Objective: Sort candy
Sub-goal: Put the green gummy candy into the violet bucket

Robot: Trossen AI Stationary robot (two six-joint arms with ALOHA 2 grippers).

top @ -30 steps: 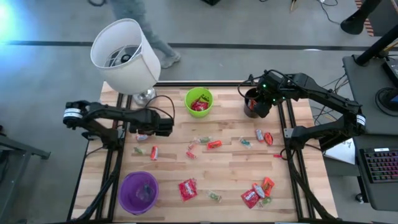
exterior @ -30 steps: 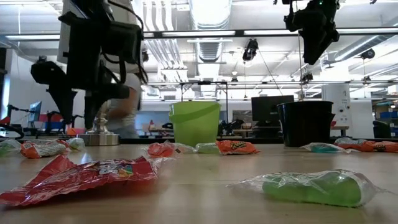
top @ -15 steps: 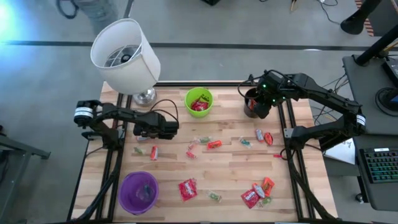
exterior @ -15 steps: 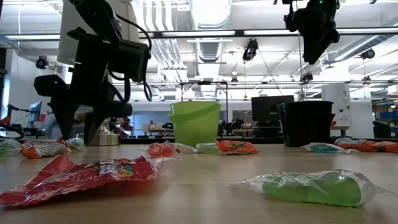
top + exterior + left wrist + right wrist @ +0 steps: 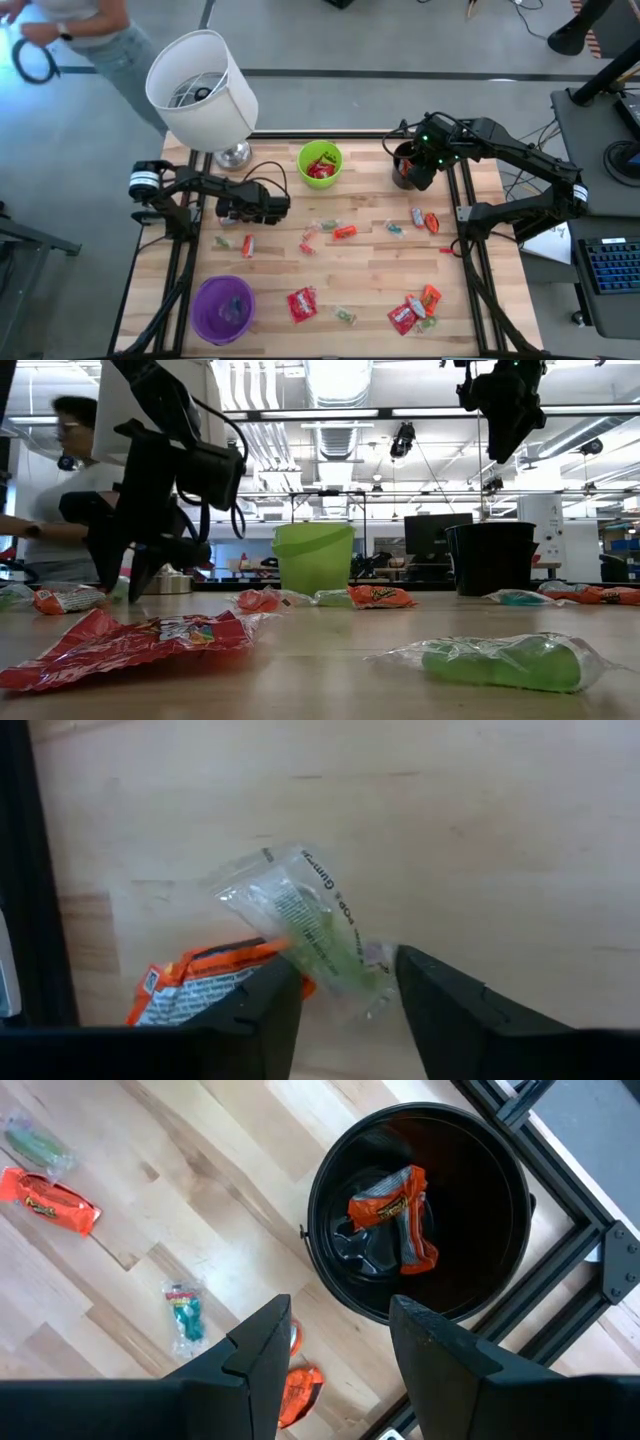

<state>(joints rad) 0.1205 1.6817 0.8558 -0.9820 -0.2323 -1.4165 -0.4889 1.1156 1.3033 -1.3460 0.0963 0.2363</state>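
Note:
Candy lies scattered over the wooden table: red flat packets (image 5: 302, 303), orange-red pieces (image 5: 345, 232) and small green or clear-wrapped ones (image 5: 345, 316). My left gripper (image 5: 345, 985) is open near the table's left side (image 5: 232, 213), pointing down. Its fingers stand on either side of one end of a clear-wrapped green candy (image 5: 310, 925), with an orange packet (image 5: 200, 985) beside it. My right gripper (image 5: 335, 1340) is open and hovers above the black cup (image 5: 420, 1210), which holds an orange-red packet (image 5: 395, 1215).
A green cup (image 5: 320, 163) with red candy in it stands at the far edge, and a purple cup (image 5: 223, 307) at the near left. A tilted white lamp (image 5: 200, 90) stands at the far left corner. A person (image 5: 60, 500) moves beyond the table.
My left gripper has come down toward the candies at the left side. The right arm has kept still over the black cup. A person has moved left beyond the far left corner.

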